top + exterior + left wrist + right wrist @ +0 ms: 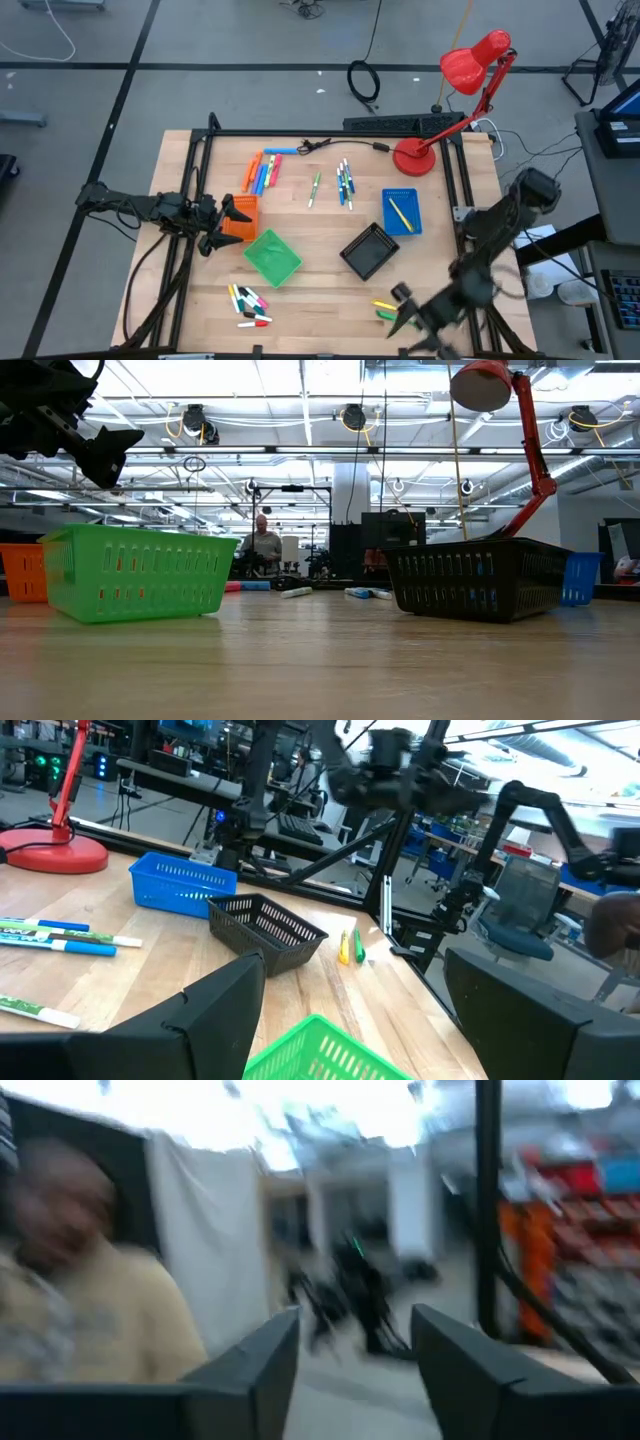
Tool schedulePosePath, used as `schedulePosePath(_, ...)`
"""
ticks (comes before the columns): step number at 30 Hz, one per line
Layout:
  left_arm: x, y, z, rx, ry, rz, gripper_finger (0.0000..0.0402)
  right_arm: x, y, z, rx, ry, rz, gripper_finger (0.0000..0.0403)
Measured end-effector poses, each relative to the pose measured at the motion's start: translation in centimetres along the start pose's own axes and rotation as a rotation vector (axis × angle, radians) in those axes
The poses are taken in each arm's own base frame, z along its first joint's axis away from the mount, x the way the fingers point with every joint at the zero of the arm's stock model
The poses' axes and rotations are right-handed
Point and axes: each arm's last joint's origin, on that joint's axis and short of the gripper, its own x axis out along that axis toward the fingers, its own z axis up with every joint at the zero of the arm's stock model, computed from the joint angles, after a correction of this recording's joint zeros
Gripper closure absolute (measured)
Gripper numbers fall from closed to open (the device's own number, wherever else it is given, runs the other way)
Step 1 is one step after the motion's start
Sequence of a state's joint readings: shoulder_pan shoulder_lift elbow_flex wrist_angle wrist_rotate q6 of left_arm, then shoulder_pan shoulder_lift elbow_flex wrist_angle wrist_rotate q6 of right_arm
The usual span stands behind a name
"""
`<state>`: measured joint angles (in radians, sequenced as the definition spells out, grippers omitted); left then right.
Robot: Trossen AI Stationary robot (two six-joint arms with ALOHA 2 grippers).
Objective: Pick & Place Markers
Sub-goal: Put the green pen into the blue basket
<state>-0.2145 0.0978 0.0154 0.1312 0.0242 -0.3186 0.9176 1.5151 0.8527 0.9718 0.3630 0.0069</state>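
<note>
- My left gripper [212, 237] hangs at the worktop's [320, 295] left side, just beside the orange tray [240, 217]; its jaws stand released, nothing between them.
- Its wrist view looks past the green tray [315, 1050] to the black tray [265, 925] and blue tray [180, 882]; no marker lies between the jaws.
- My right gripper [402, 318] sits at the near right corner, jaws parted and empty, its camera pointed out into the room at a person in a pale top [90, 1320].
- Two loose markers, yellow and green [385, 309], lie just beside the right jaws, not within them.
- Orange and blue chunky markers [262, 170] lie at the far left, beyond the orange tray.
- Thin green marker [314, 187] and thin blue ones [345, 182] lie mid-worktop, far side.
- Short mixed-colour markers [248, 304] are heaped at the near edge, in front of the green tray.
- One yellow marker [401, 214] rests inside the blue tray.
- Red lamp [470, 80] stands at the far right.
</note>
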Motion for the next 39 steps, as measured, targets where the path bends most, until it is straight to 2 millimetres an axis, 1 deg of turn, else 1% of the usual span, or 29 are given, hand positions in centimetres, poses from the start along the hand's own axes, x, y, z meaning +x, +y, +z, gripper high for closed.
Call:
schedulePosePath(2, 0.0, 0.0, 0.0, 0.000, 0.000, 0.000, 0.0092, 2.0, 0.9, -0.3, -0.032, 0.181, -0.078, 0.0186)
schedulePosePath(4, 0.0, 0.0, 0.0, 0.000, 0.000, 0.000, 0.0091, 3.5, 1.5, -0.4, -0.012, 0.397, -0.181, 0.0172)
schedulePosePath(7, 0.0, 0.0, 0.0, 0.000, 0.000, 0.000, 0.0091, 4.7, 2.1, -1.1, 0.068, 0.698, -0.353, 0.0171)
schedulePosePath(9, 0.0, 0.0, 0.0, 0.000, 0.000, 0.000, 0.0092, 4.8, 2.2, -2.3, 0.148, 0.875, -0.442, 0.0179)
schedulePosePath(11, 0.0, 0.0, 0.0, 0.000, 0.000, 0.000, 0.0091, 4.5, 2.4, -3.8, 0.248, 1.026, -0.483, 0.0189)
schedulePosePath(14, 0.0, 0.0, 0.0, 0.000, 0.000, 0.000, 0.0091, 4.0, 2.6, -6.3, 0.390, 1.192, -0.493, 0.0203)
schedulePosePath(16, 0.0, 0.0, 0.0, 0.000, 0.000, 0.000, 0.0091, 3.4, 2.6, -7.7, 0.438, 1.285, -0.509, 0.0211)
schedulePosePath(19, 0.0, 0.0, 0.0, 0.000, 0.000, 0.000, 0.0092, 2.5, 2.3, -9.2, 0.456, 1.346, -0.562, 0.0222)
schedulePosePath(25, 0.0, 0.0, 0.0, 0.000, 0.000, 0.000, 0.0092, 0.8, 1.5, -11.0, 0.429, 1.401, -0.620, 0.0238)
schedulePosePath(33, 0.0, 0.0, 0.0, 0.000, 0.000, 0.000, 0.0091, -1.2, 0.7, -12.6, 0.384, 1.462, -0.665, 0.0239)
schedulePosePath(39, 0.0, 0.0, 0.0, 0.000, 0.000, 0.000, 0.0091, -1.7, 0.5, -13.5, 0.401, 1.432, -0.648, 0.0243)
